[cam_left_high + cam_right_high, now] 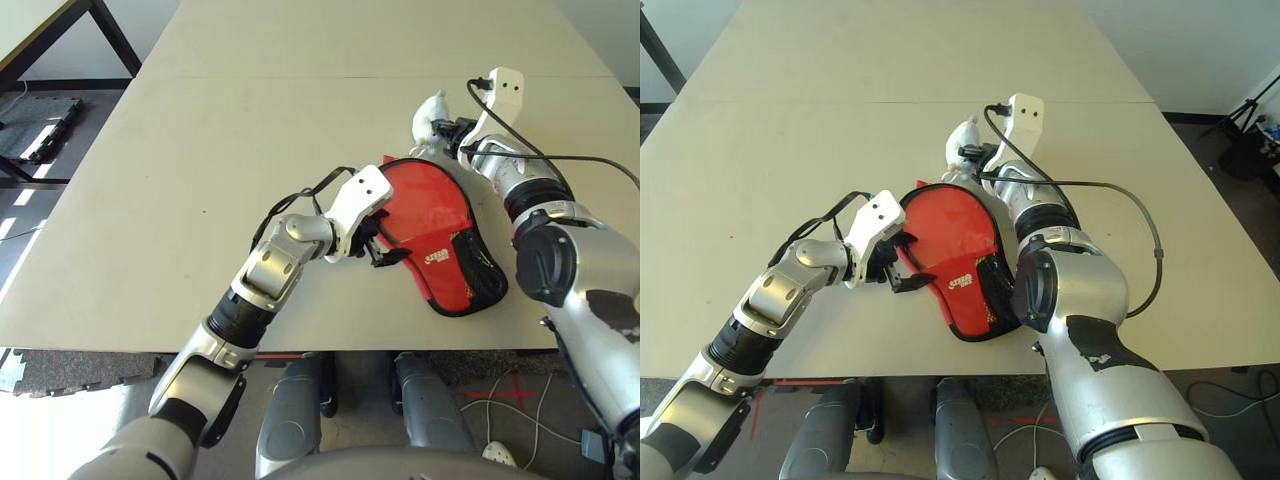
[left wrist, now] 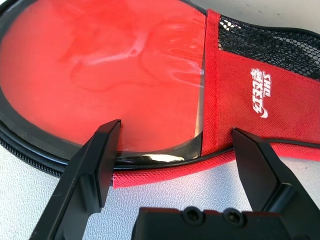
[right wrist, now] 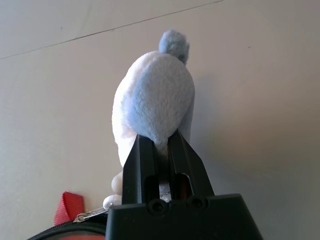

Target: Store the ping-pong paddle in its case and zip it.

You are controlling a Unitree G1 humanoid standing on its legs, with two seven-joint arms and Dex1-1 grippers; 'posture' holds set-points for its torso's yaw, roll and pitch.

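Case (image 1: pixel 440 235) lies flat on the tabletop (image 1: pixel 200 150), near its front edge and right of centre, round end toward the far edge, handle end w/ the black mesh pocket (image 1: pixel 478 270) toward the front-right corner. Ping-pong paddle (image 2: pixel 100 75) sits inside; its red rubber face shows thru a clear window panel in the left wrist view, so the stowing part looks done and zipping is what's left.

Left gripper (image 1: pixel 385 245) rests at the case's left rim w/ fingers (image 2: pixel 97 160) spread wide, straddling the red hem and black zipper edge, not pinching anything. Prob. there to pin or steady the case so it won't slide when the zip gets pulled.

Right gripper (image 3: pixel 159 145) is at the far end of the case, fingers clenched on the base of a small white plush charm (image 3: pixel 152 105). That charm hangs by a beaded link (image 3: pixel 114 192) from what looks like the zipper pull (image 3: pixel 85 216), next to a red fabric loop (image 3: pixel 67 207). Grabbing the fluffy charm gives an easier handle than the tiny metal tab; my guess is it'll serve to drag the slider round the rim.

Zip track (image 2: pixel 30 150) at the left rim looks not yet closed, tho I can't tell how far it is round.
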